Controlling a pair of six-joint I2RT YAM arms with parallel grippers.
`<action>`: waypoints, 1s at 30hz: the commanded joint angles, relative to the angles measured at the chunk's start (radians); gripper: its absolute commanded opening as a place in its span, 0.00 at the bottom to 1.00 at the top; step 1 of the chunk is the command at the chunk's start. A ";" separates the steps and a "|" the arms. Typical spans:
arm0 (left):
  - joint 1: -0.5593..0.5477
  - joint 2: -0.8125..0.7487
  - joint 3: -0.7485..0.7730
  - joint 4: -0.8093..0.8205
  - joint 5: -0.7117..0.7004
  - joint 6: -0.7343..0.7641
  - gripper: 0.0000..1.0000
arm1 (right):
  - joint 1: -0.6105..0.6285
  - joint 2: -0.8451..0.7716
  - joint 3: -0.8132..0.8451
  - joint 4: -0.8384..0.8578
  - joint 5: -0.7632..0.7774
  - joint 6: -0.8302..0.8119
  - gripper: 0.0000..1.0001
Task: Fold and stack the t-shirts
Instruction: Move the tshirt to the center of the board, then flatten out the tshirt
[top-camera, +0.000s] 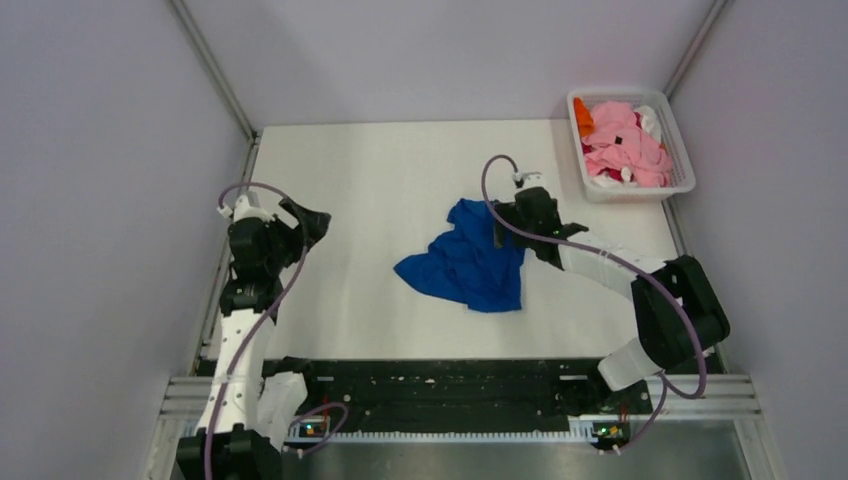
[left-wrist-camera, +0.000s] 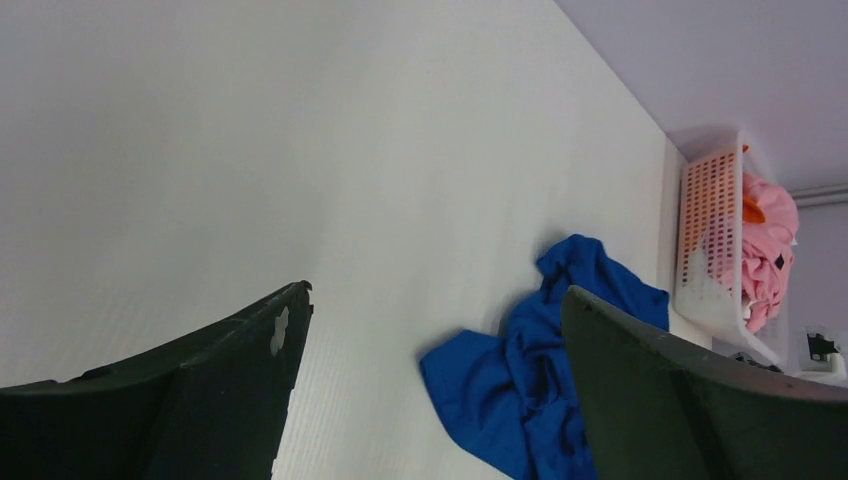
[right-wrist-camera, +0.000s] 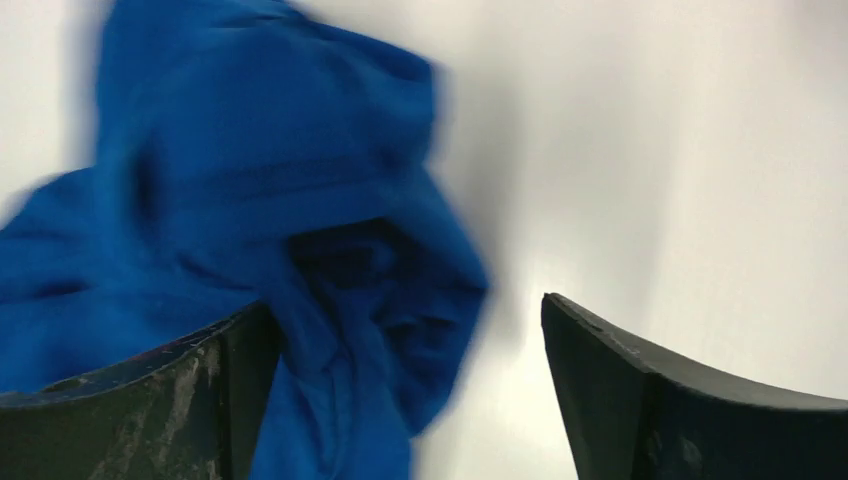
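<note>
A royal blue t-shirt lies crumpled on the white table near the middle; its print is hidden. It also shows in the left wrist view and, blurred, in the right wrist view. My right gripper is open at the shirt's right upper edge, with blue cloth lying between its fingers. My left gripper is open and empty, over bare table at the far left, well apart from the shirt. Pink, orange, white and red shirts lie heaped in the basket.
A white plastic lattice basket stands at the table's back right corner, also seen in the left wrist view. Grey walls close in the table on three sides. A black rail with the arm bases runs along the near edge.
</note>
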 joint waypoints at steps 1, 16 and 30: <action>-0.008 0.114 0.041 0.001 0.124 -0.018 0.99 | -0.024 -0.136 -0.034 -0.059 0.612 0.115 0.99; -0.439 0.627 0.217 -0.073 0.029 0.032 0.99 | 0.299 -0.438 -0.103 -0.355 0.301 0.375 0.99; -0.586 0.828 0.308 -0.086 -0.019 0.036 0.97 | 0.475 -0.031 -0.044 -0.464 0.358 0.528 0.79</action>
